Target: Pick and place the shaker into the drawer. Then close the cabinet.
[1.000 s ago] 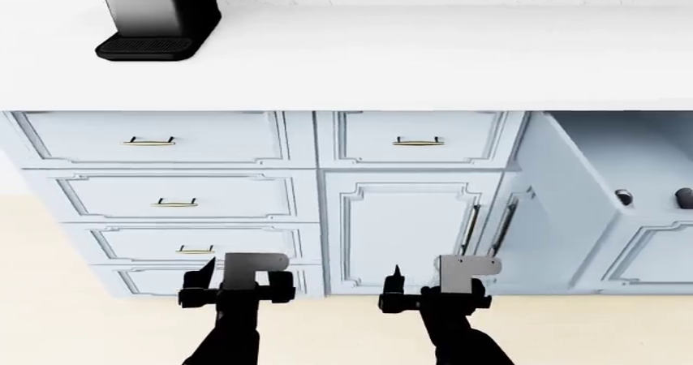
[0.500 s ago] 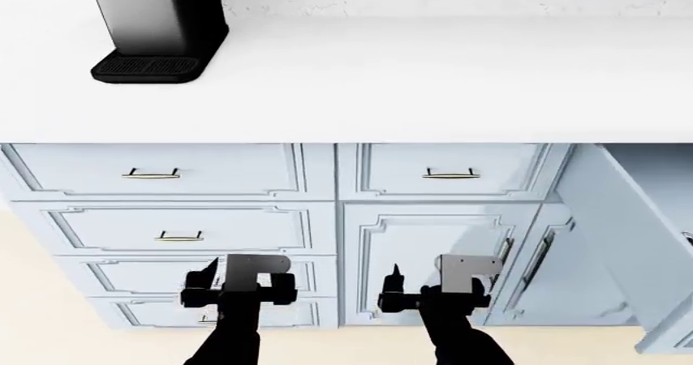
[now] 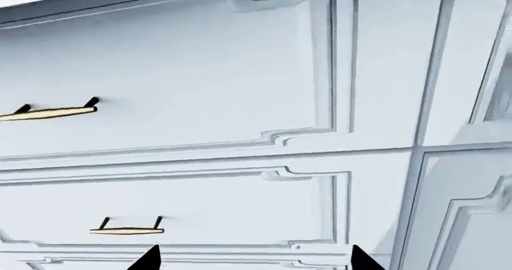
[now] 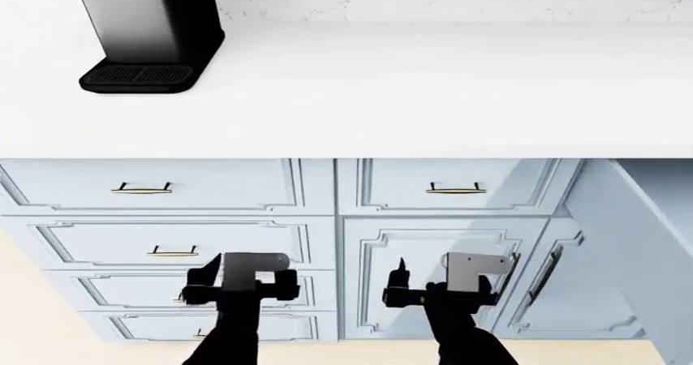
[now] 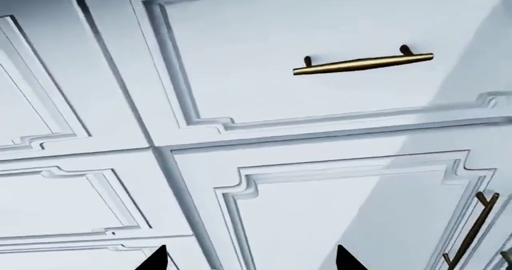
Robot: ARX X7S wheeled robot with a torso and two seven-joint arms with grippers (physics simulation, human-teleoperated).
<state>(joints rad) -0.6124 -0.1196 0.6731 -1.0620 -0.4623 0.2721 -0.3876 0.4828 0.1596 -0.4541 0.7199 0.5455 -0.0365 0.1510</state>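
Coffee machine (image 4: pixel 146 32) sits far left on the countertop (image 4: pixel 433 89). Below it you face a drawer stack (image 4: pixel 162 247) left, a closed cabinet door (image 4: pixel 433 276) right, and an open drawer pulled out far right.

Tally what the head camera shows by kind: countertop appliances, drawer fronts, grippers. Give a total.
Tall black coffee machine on the white countertop: 1
Pale blue panelled drawer fronts: 5 (four stacked at left, one at right)
Black grippers: 2 (left gripper, right gripper)
Total: 8
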